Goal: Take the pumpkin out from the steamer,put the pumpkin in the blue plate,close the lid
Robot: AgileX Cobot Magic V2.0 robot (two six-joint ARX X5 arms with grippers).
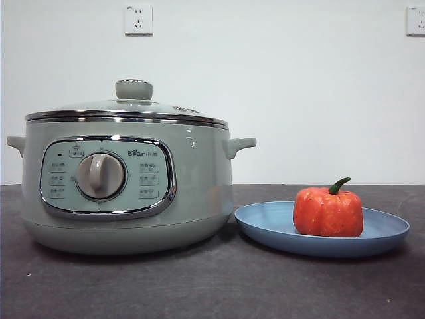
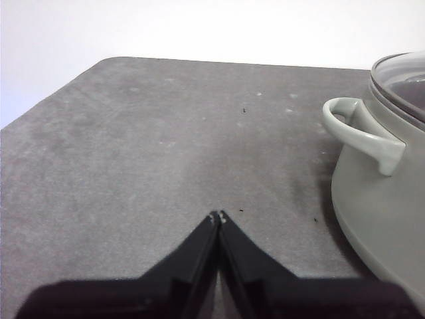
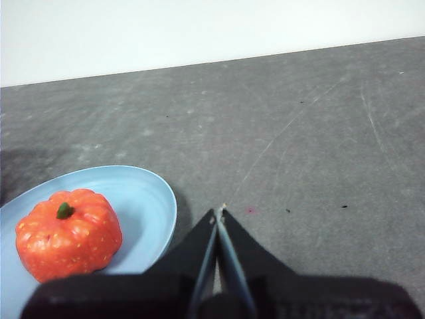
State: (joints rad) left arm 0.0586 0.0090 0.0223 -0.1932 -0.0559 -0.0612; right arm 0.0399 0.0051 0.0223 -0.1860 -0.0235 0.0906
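Note:
The pumpkin (image 1: pixel 328 211) sits upright in the blue plate (image 1: pixel 265 222), to the right of the steamer (image 1: pixel 192 186). The glass lid (image 1: pixel 133 103) with its green knob rests on the steamer, closing it. Neither arm shows in the front view. My left gripper (image 2: pixel 218 215) is shut and empty above bare table, beside the steamer (image 2: pixel 378 199) and its side handle (image 2: pixel 362 133). My right gripper (image 3: pixel 220 211) is shut and empty above the table, just beside the plate (image 3: pixel 149 199) that holds the pumpkin (image 3: pixel 68 232).
The dark grey table (image 1: pixel 212 286) runs to a white wall with two sockets (image 1: pixel 138 19). The table's far edge and a rounded corner (image 2: pixel 106 63) show in the left wrist view.

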